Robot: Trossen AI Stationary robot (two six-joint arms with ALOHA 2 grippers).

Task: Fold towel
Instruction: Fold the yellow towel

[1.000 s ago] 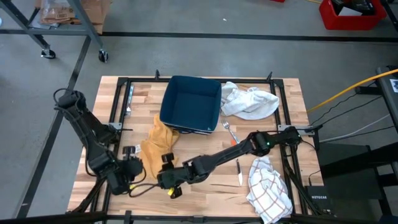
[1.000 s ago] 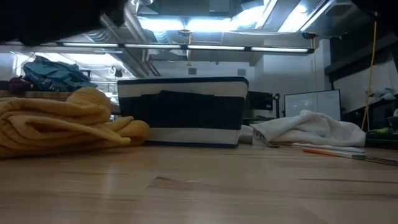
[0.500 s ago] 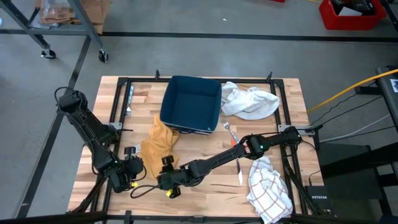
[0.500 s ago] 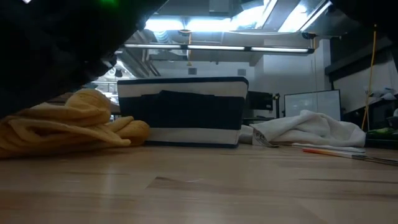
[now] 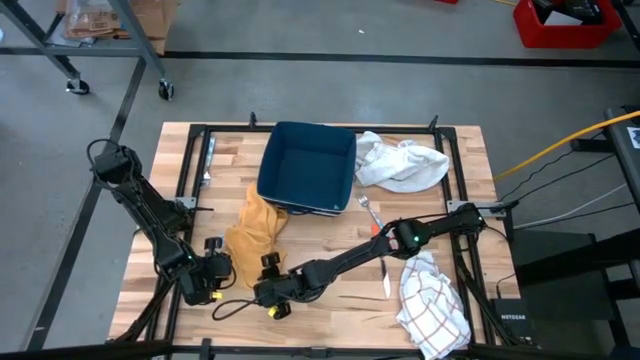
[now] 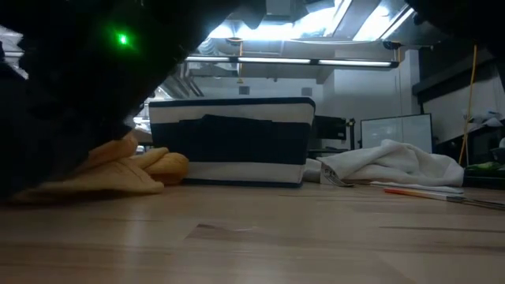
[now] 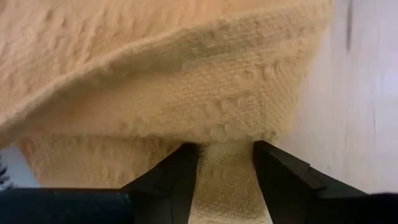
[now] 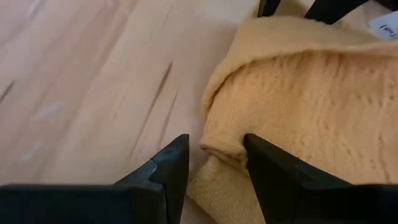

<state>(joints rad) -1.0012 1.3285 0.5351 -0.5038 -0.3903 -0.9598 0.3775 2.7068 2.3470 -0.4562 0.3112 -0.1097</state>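
Note:
The yellow towel (image 5: 255, 228) lies crumpled on the wooden table, left of centre, and also shows in the low view (image 6: 150, 167). My left gripper (image 5: 220, 266) stands open at its near left edge, with a strip of the cloth (image 7: 225, 171) between the fingers. My right gripper (image 5: 266, 272) reaches in from the right and is open at the near right edge, where a rolled fold (image 8: 219, 149) lies between its fingers. My left gripper slants down from the near left onto the towel's near edge (image 7: 225, 155), where cloth fills the gap between its open fingers (image 7: 177, 177). The towel lies on the table. My right gripper slants down from the right over a rolled edge fold (image 8: 214, 140) that reaches its fingers (image 8: 264, 165). I cannot tell if they press it.
A dark blue bin (image 5: 307, 167) stands just beyond the towel. A white cloth (image 5: 402, 163) lies at the far right and a checked cloth (image 5: 432, 305) at the near right. A fork (image 5: 370, 212) and a knife (image 5: 385, 278) lie between them. Bare wood (image 5: 340, 310) lies near.
Both grippers have come down onto the towel's near end, the left from the near left and the right from the right. The gaps between their fingers look the same. In the low view a dark arm now covers the towel's left part. The towel has stayed put.

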